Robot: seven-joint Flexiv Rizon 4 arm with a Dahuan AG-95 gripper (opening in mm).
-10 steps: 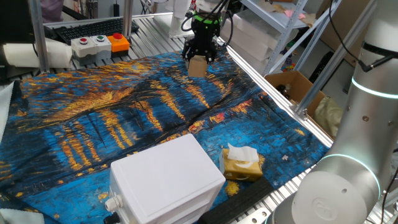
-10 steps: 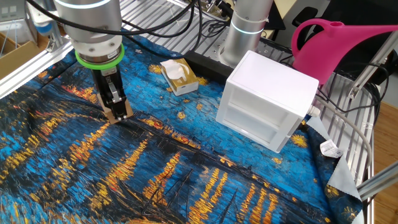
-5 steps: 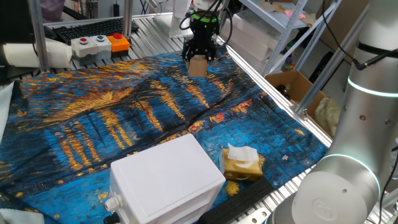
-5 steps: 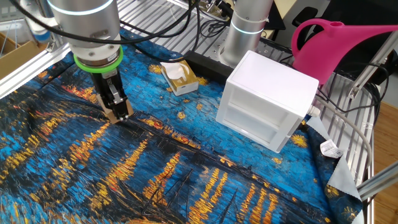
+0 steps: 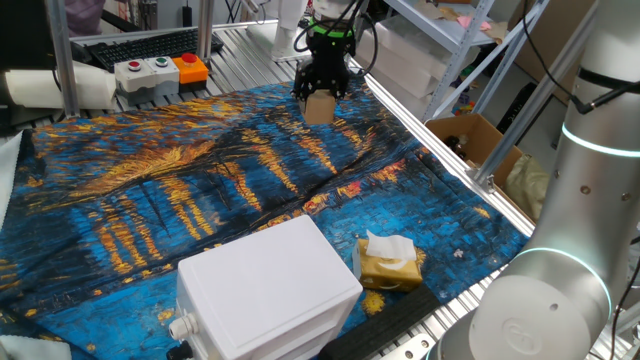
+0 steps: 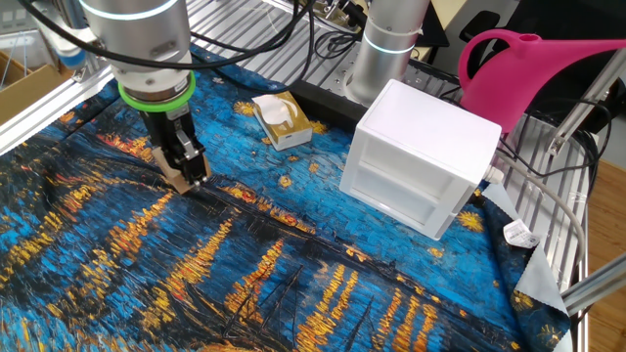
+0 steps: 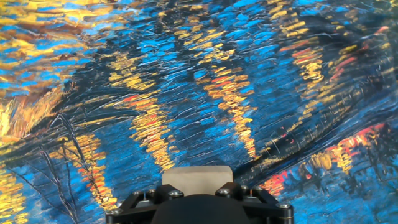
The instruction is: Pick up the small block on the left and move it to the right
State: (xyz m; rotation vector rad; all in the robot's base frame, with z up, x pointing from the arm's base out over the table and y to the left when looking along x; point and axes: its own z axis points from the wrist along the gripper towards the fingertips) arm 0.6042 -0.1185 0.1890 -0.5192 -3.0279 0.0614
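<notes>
Gripper (image 5: 318,96) closed on the small block (image 5: 318,108); block sits pinched between the fingers (image 6: 183,161), its lower half sticking out below them. It's a cube, so no real long axis; faces look roughly square to the fingers, bottom face toward the painted cloth (image 5: 200,190). Can't tell if it touches the cloth or hangs above it.

Landmark: white box (image 6: 421,156). Block is well apart from it, across the cloth near the opposite edge. Tissue packet (image 6: 280,119) lies between, near the box. Pink watering can (image 6: 518,73) behind the box.

Hand view: only the block's top edge (image 7: 198,176) shows above the gripper body.
</notes>
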